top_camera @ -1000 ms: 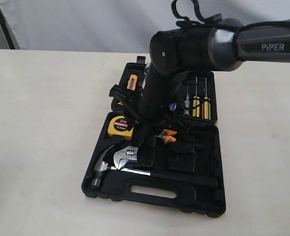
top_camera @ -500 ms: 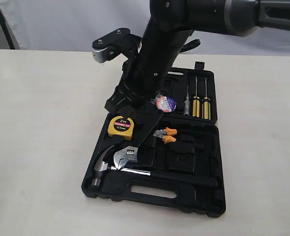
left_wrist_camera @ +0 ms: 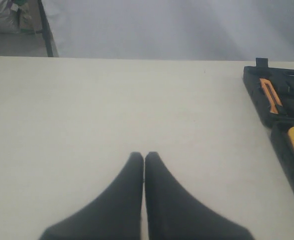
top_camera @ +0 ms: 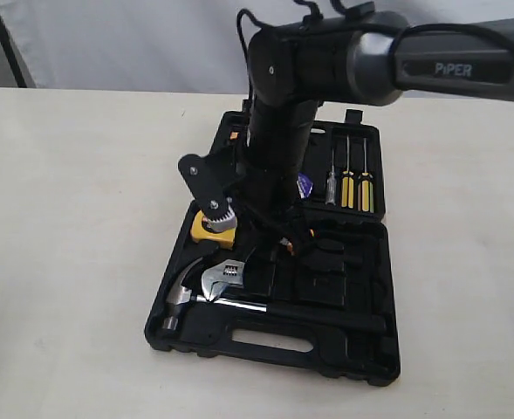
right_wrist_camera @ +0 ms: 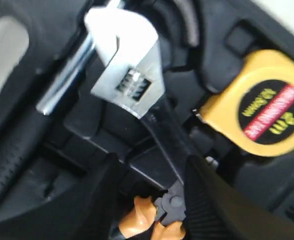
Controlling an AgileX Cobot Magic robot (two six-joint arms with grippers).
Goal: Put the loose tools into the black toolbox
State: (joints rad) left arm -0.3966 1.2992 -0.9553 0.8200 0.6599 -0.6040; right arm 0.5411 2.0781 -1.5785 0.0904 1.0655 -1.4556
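My right hand [right_wrist_camera: 151, 162] hovers over the black toolbox [top_camera: 374, 358], fingers spread either side of the black handle of the wrench [right_wrist_camera: 129, 75], not clamping it. The wrench lies slantwise in the near half, head overlapping the hammer [top_camera: 180, 292]. A tape measure [right_wrist_camera: 259, 110] and pliers [right_wrist_camera: 147, 220] share that half. My left hand [left_wrist_camera: 144, 156], pressed together, hangs over the table [top_camera: 82, 218], well apart.
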